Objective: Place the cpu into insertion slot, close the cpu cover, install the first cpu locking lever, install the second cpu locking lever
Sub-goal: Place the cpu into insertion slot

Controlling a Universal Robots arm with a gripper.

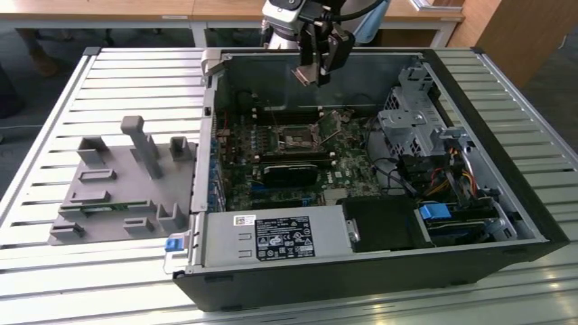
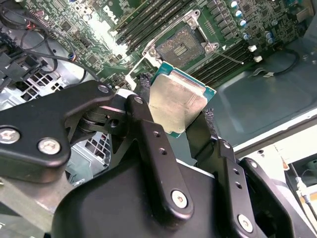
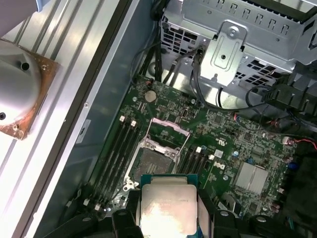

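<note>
One slatted table (image 1: 91,81) bears a case (image 1: 361,284); hand (image 1: 321,76) grips the cpu (image 2: 179,101).

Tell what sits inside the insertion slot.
Nothing: the insertion slot shows a bare dark centre. In the first wrist view, the cpu, clamped in the tool, covers its nearest rim.

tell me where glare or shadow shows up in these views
second wrist view: glare whitens a motherboard patch beyond the cpu; first wrist view: cpu top washed pale; exterior view: insertion slot sits in shade.
</note>
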